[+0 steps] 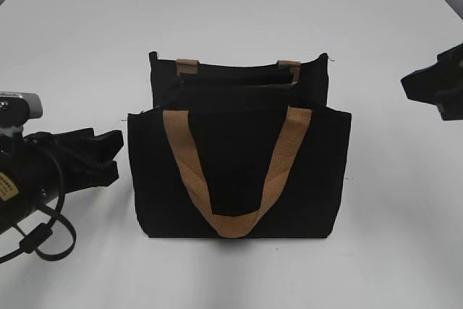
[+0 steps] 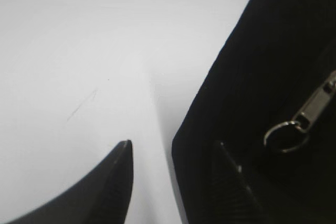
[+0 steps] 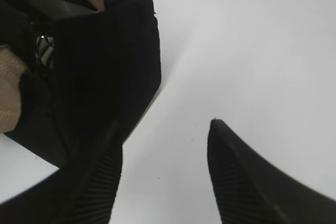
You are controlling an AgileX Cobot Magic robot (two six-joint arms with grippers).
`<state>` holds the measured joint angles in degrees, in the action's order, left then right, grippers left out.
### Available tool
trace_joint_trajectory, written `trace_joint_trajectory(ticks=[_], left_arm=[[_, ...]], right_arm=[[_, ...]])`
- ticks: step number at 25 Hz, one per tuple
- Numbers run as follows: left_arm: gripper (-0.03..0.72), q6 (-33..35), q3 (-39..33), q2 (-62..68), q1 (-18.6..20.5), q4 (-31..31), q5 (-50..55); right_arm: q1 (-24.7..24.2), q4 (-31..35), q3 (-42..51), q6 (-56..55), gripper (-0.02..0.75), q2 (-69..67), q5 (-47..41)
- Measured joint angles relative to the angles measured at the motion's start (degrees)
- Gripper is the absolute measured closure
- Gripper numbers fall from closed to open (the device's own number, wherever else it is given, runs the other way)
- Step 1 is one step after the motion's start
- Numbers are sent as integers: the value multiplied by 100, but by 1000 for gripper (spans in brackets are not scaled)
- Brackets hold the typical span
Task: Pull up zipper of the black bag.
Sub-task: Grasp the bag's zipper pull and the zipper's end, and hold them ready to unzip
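Upright on the white tabletop (image 1: 231, 5) stands the black bag (image 1: 239, 179), its broad front panel facing the exterior camera and its mouth gaping at the top. One tan handle (image 1: 233, 179) hangs down the front of the bag in a loop; the ends of the other tan handle (image 1: 187, 66) show at the bag's rear wall.

Just beside the bag's left side, low down, sits the left tool (image 1: 108, 151), its two dark fingers spread apart with nothing between them. From the left wrist view, that tool (image 2: 176, 148) straddles the bag's edge: one finger (image 2: 118, 182) is over bare tabletop, the other (image 2: 231, 187) lies against the black fabric. Close by on that fabric hangs the zipper (image 2: 315, 103), its silver pull tab slanted, with a small metal ring (image 2: 283, 136) at its lower end. The tab is near the tool yet not gripped.

Off the bag's right side, level with its top and well apart from it, hangs the right tool (image 1: 434, 85). Its wrist view shows the right tool (image 3: 163, 135) with fingers wide open and empty, one finger (image 3: 100, 182) overlapping the bag's corner, the other (image 3: 247, 177) over tabletop.
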<state>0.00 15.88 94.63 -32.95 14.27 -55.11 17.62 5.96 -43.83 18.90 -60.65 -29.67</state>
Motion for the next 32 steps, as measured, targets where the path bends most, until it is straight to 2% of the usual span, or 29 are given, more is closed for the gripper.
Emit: trace_joint_trajectory(ticks=[1,4,6,13,16,21,27,32], left_arm=[[321,0,-7,6,97,-245,-18],[325,0,-12,127,336,-1544,-175],[321,0,5,325,437,-2032,-309],[312,0,29,1124,838,-2843,-1265],[312,0,69,1330,1005,-2972,-1350],[304,-52,483,1427,1106,-3603,-1344],[270,-548,1183,1435,1147,-4381,-283],[263,-747,1512,1498,1149,-4693,281]], right_arm=[[0,5,0,0,326,0,-32],[0,5,0,0,326,0,-52],[0,5,0,0,326,0,-58],[0,7,0,0,326,0,-74],[0,7,0,0,326,0,-81],[0,11,0,0,326,0,-81],[5,11,0,0,326,0,-81],[5,11,0,0,326,0,-81]])
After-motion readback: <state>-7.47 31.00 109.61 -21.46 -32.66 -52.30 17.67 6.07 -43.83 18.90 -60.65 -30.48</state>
